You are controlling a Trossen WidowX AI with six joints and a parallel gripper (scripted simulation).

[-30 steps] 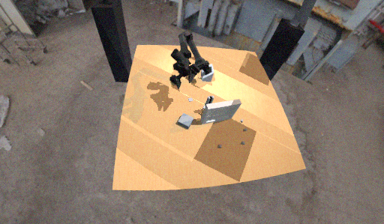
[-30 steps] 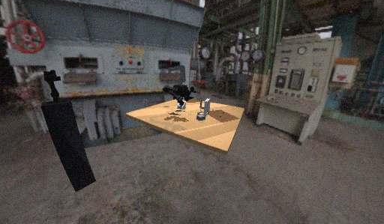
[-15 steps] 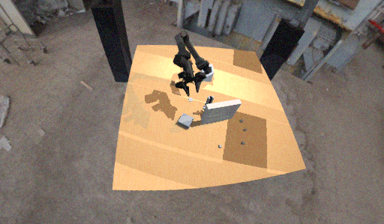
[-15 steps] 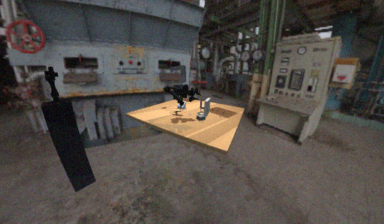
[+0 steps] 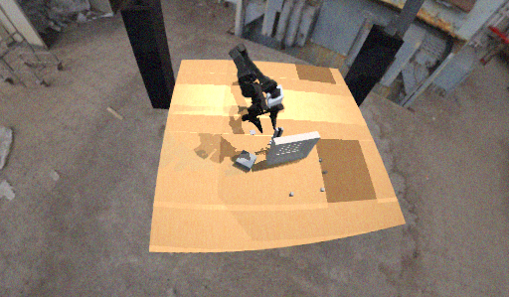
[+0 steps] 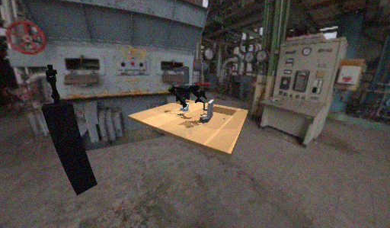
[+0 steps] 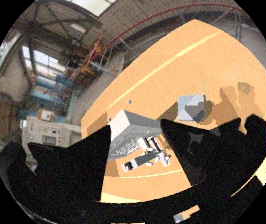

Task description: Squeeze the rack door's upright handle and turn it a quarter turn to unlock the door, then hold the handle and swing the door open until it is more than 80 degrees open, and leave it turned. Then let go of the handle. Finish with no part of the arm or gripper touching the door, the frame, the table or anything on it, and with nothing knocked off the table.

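The rack door and frame show as one upright grey perforated panel (image 5: 292,151) (image 7: 130,134) with a pale top edge, at mid table. I cannot tell door from frame; no open gap shows. The handle (image 5: 278,132) (image 7: 143,160) is a small dark grey bar on brackets on the side of the panel facing the arm. My gripper (image 5: 267,129) (image 7: 136,125) is partly open and empty. It is above the table on the handle's side, with the handle seen between its fingers in the wrist view and no contact visible. The handle's exact turn is too small to tell.
A grey block (image 5: 246,161) (image 7: 191,107) sits on the wooden table (image 5: 199,227) beside the panel's handle end. Several small grey bits, one of them a pebble (image 5: 291,194), lie beyond the panel. A white object (image 5: 274,96) is beside the arm. Dark pillars stand off the table.
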